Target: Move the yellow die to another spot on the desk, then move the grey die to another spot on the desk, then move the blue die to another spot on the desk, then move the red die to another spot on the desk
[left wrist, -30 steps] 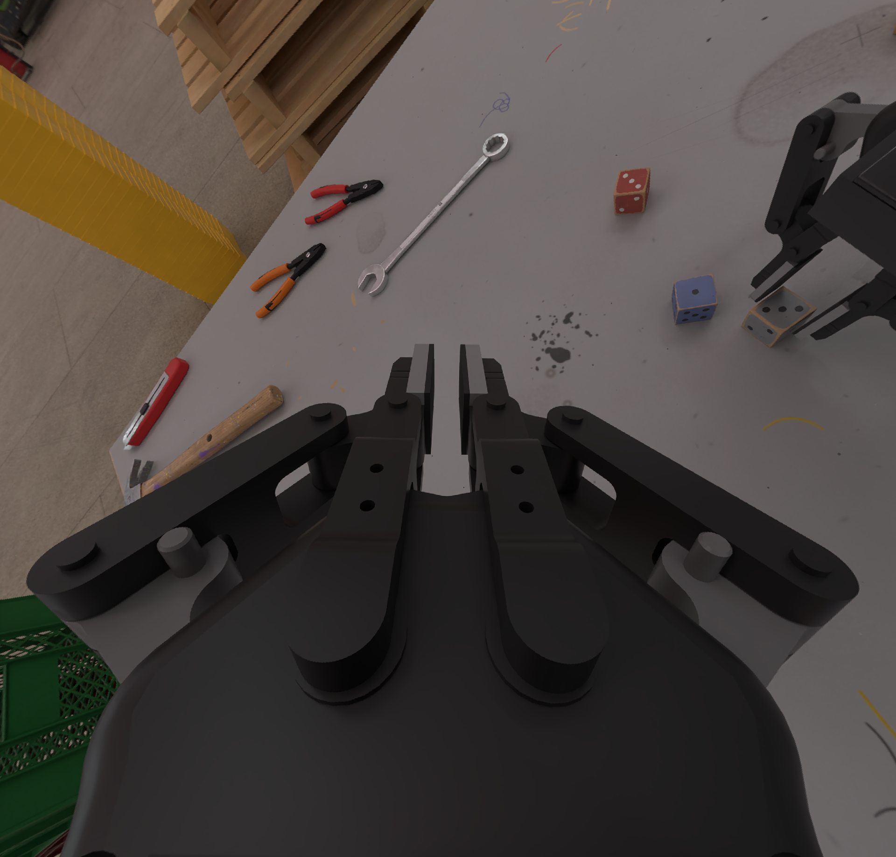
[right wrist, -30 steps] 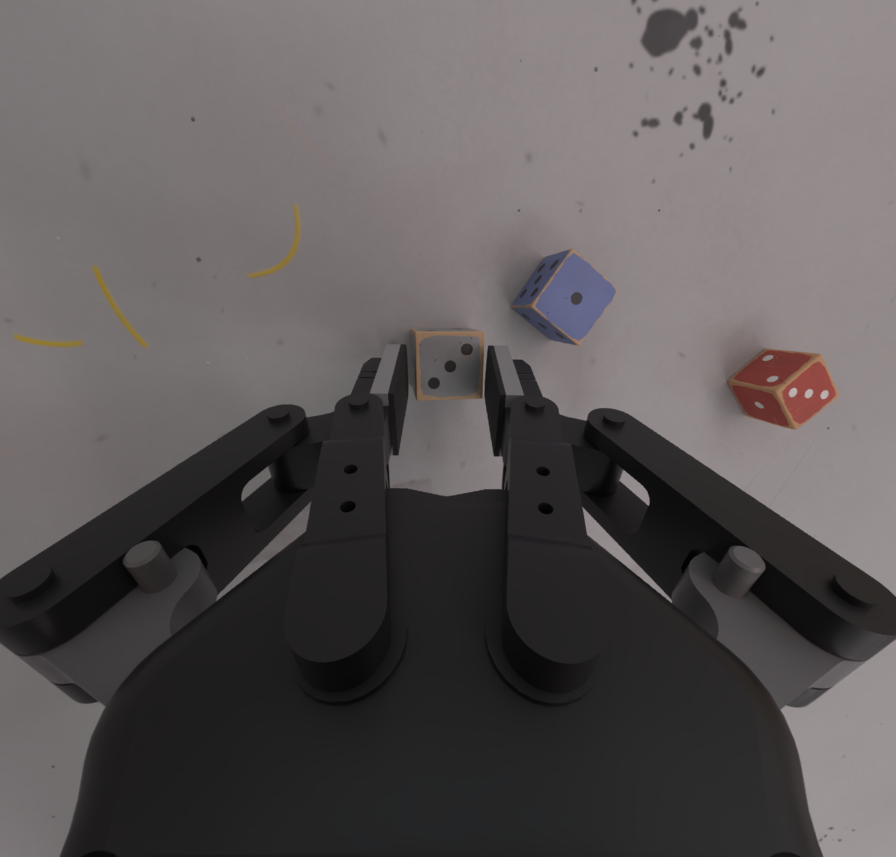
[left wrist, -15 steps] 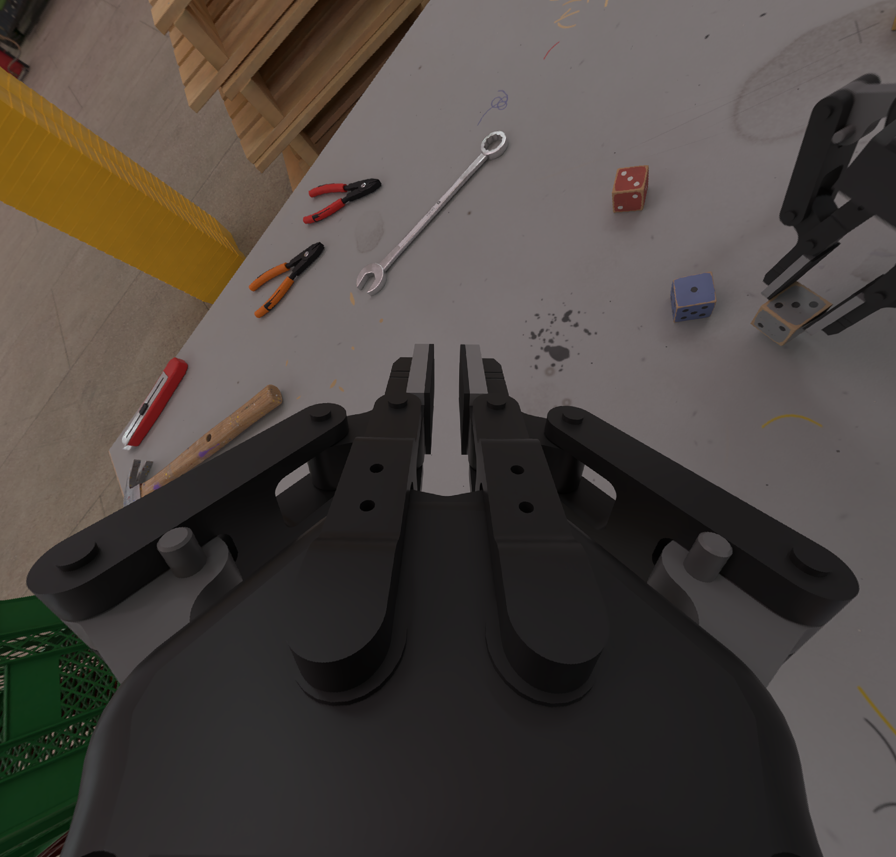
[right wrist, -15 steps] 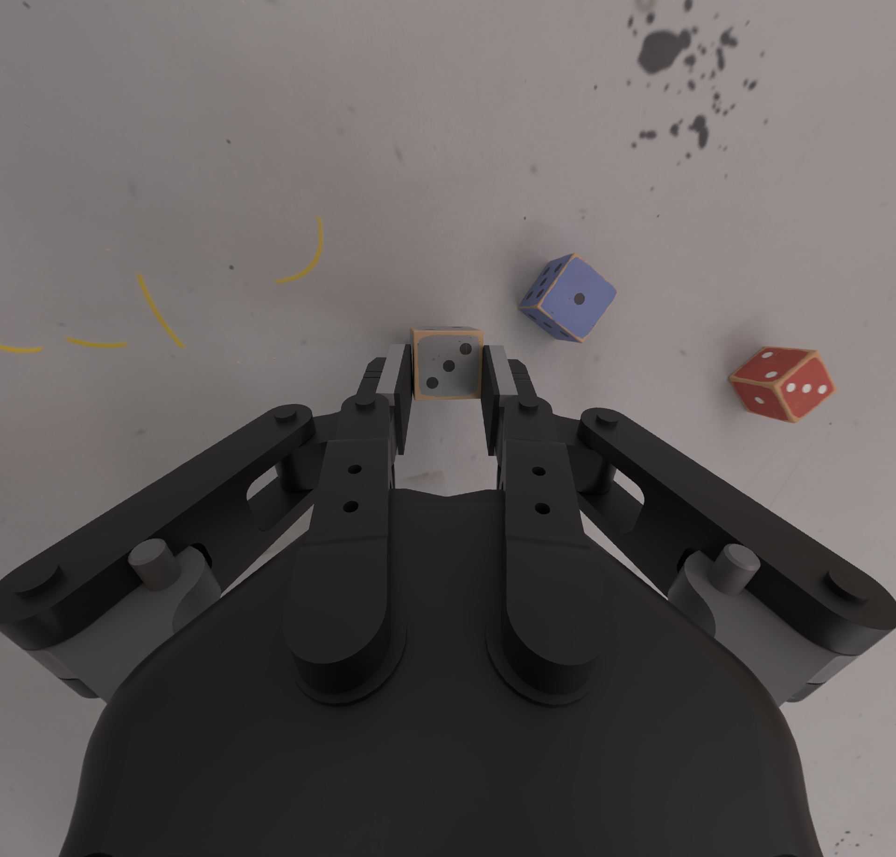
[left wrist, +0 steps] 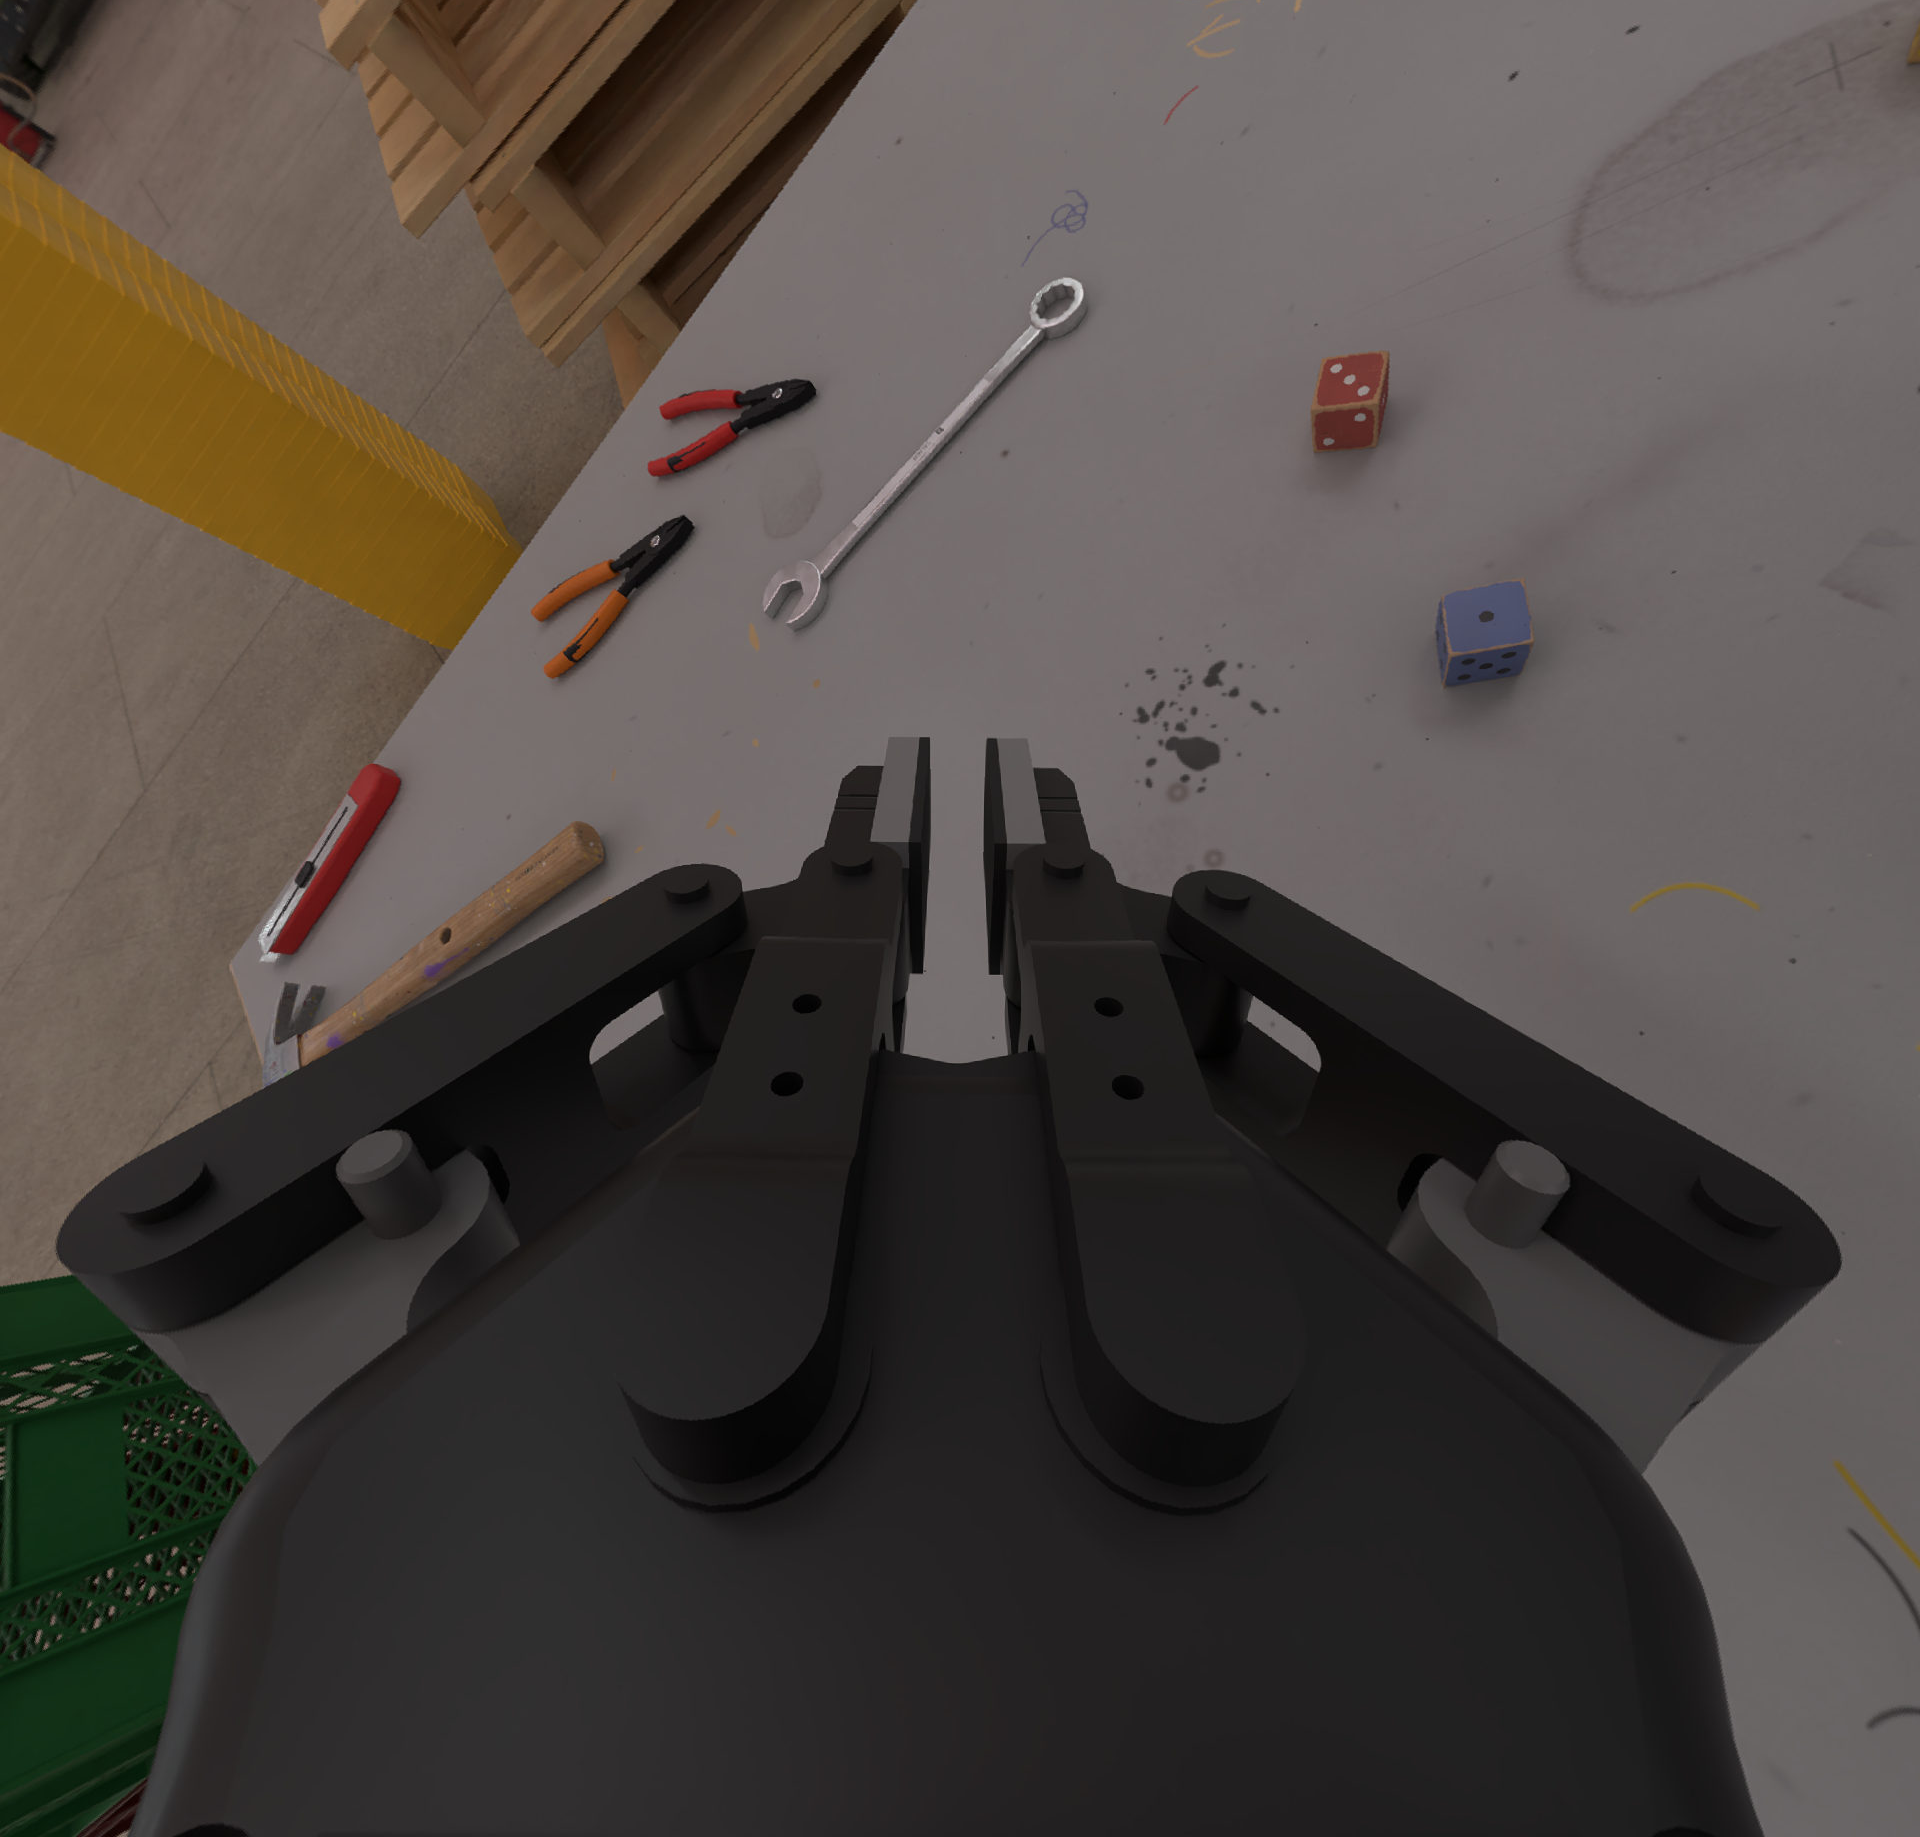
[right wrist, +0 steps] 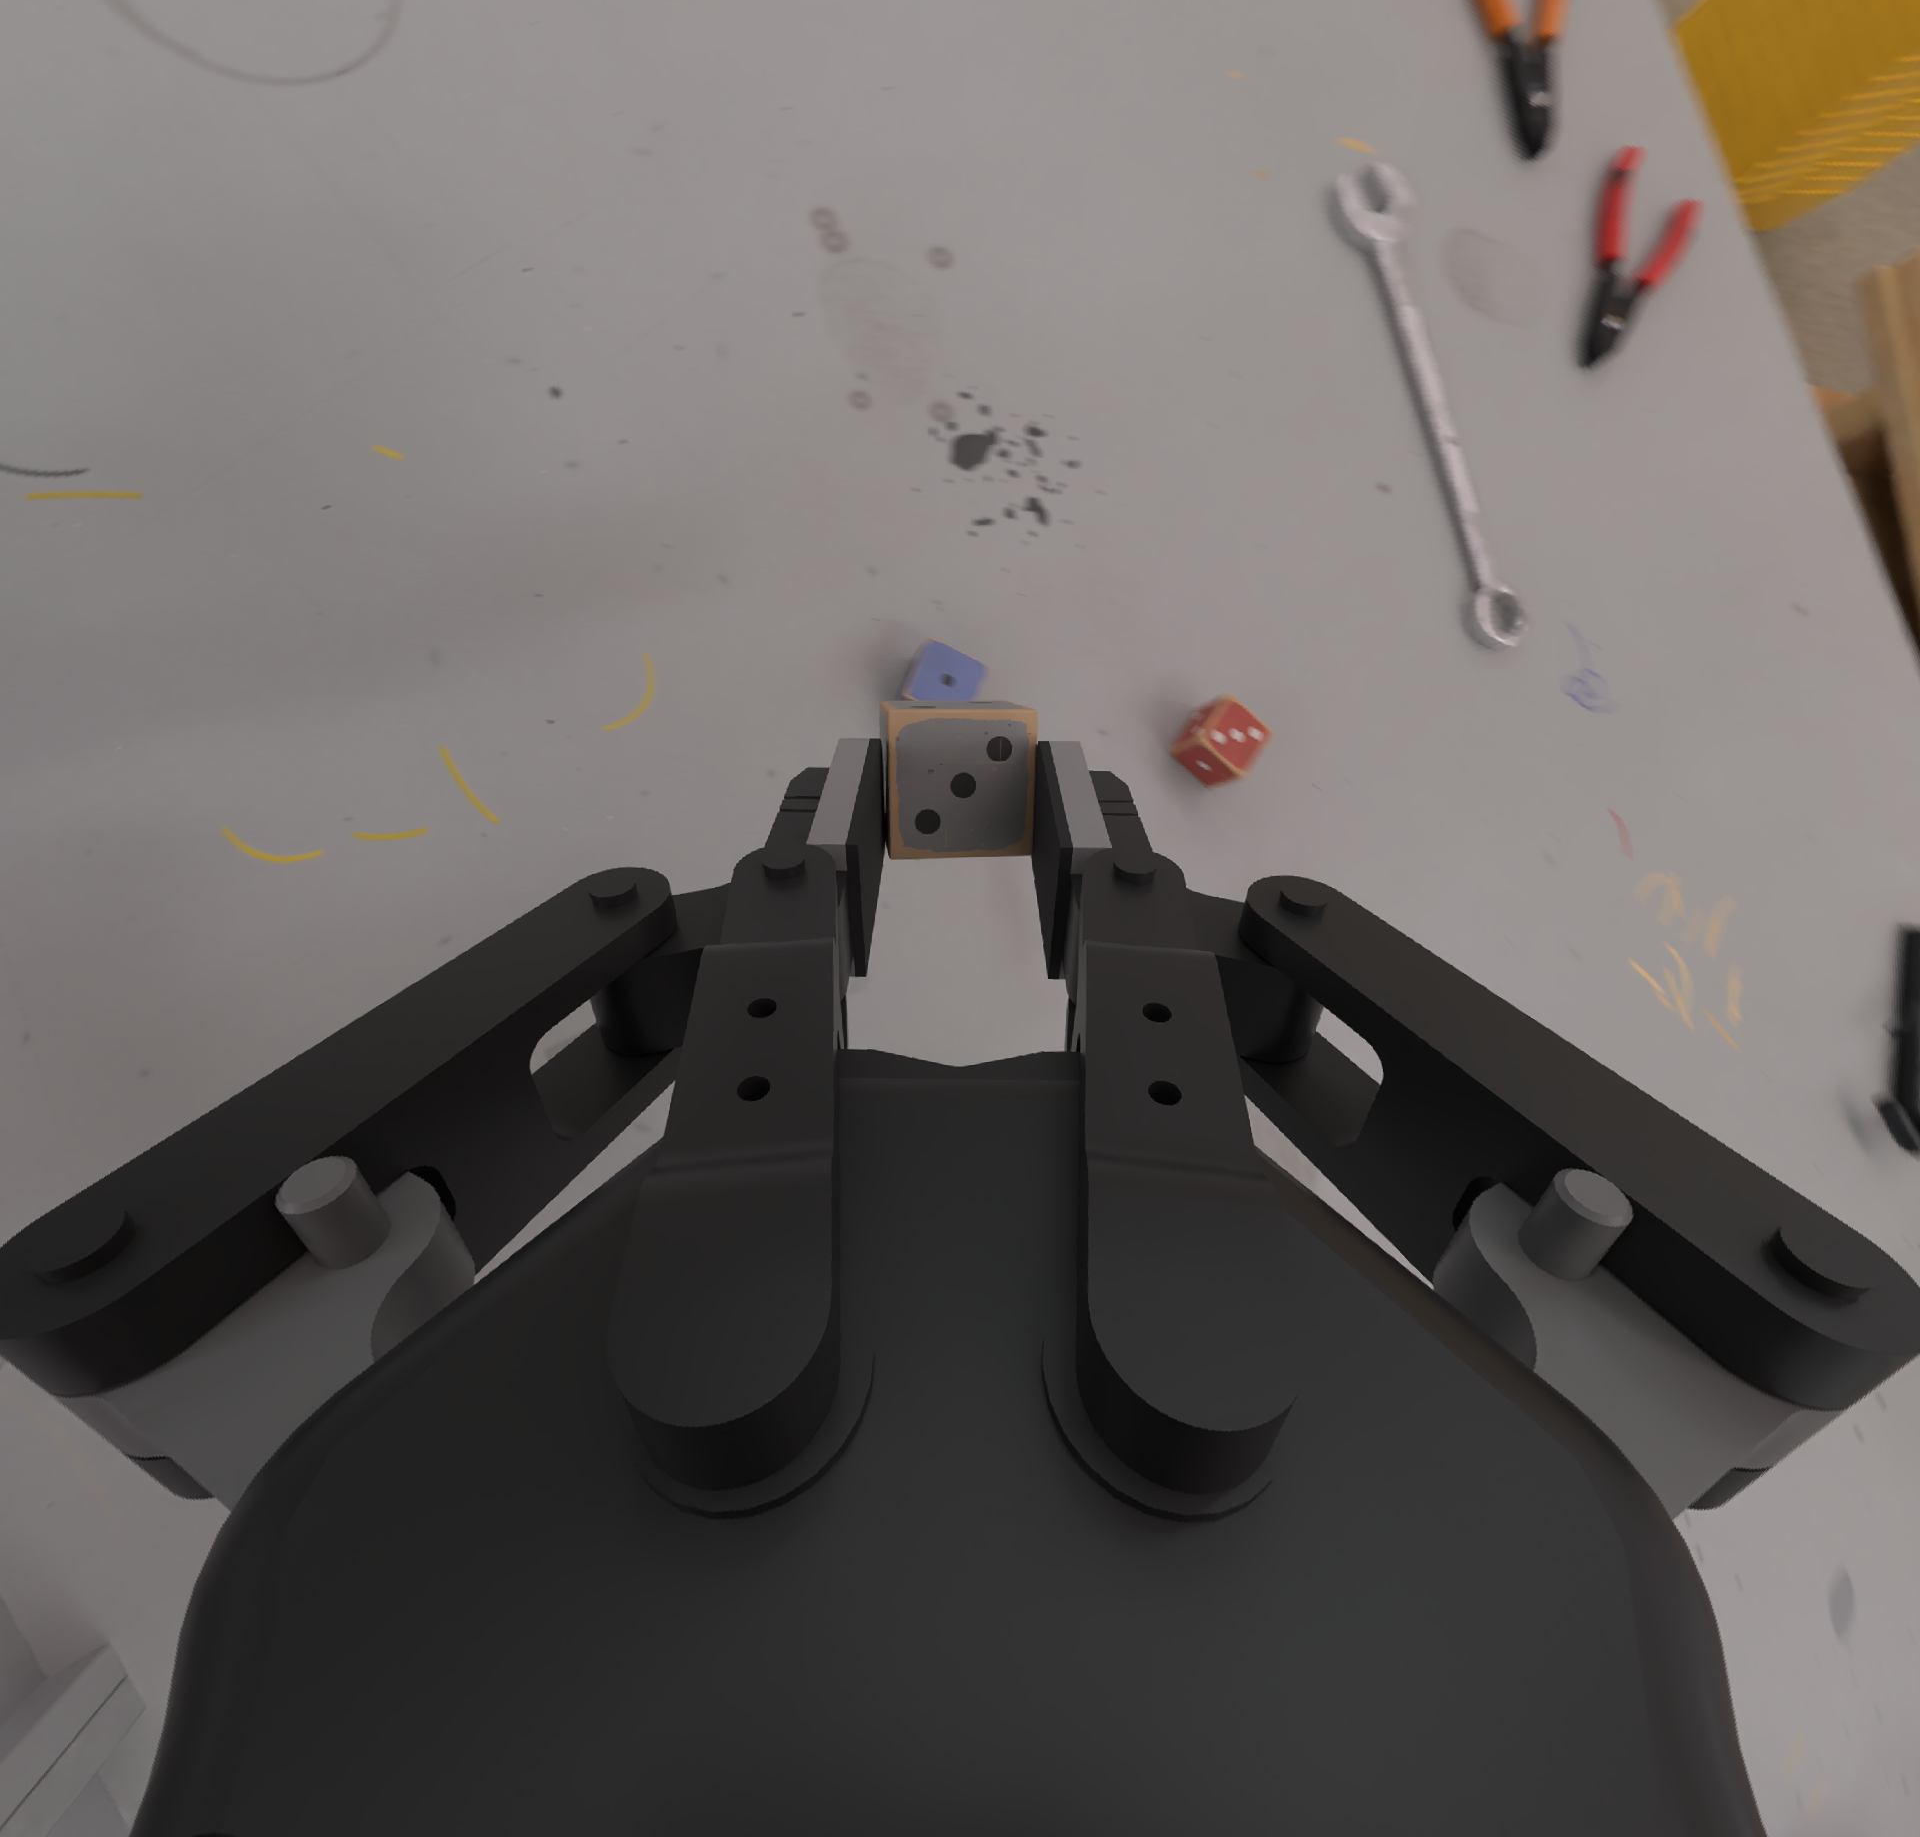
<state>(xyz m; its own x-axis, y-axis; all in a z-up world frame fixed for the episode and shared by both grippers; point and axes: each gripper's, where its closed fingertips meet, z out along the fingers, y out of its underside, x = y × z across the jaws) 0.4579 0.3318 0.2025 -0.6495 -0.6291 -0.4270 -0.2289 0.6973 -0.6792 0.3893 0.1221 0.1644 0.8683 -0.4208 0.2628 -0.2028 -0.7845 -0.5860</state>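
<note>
- The right gripper (right wrist: 959,800) is clamped on the grey die (right wrist: 958,792), one finger against each side, the face with three black dots turned to the camera. A second ago the fingers stood just apart from the die as it sat on the desk; now the die is carried well above the desk (right wrist: 623,333).
- In the right wrist view much more of the desk shows than before: the blue die (right wrist: 943,671) now peeks out just above the held die at frame centre, and the red die (right wrist: 1220,740) lies to the right of it.
- The spanner (right wrist: 1429,405) and two pairs of pliers, orange-handled (right wrist: 1519,31) and red-handled (right wrist: 1626,255), have come into the upper right of that view.
- The left gripper (left wrist: 956,811) holds nothing, its fingers nearly together with a narrow gap, unchanged.
- In the left wrist view the right gripper and grey die, earlier at the right edge, are gone from the frame; the red die (left wrist: 1349,402) and blue die (left wrist: 1484,633) lie where they did.
</note>
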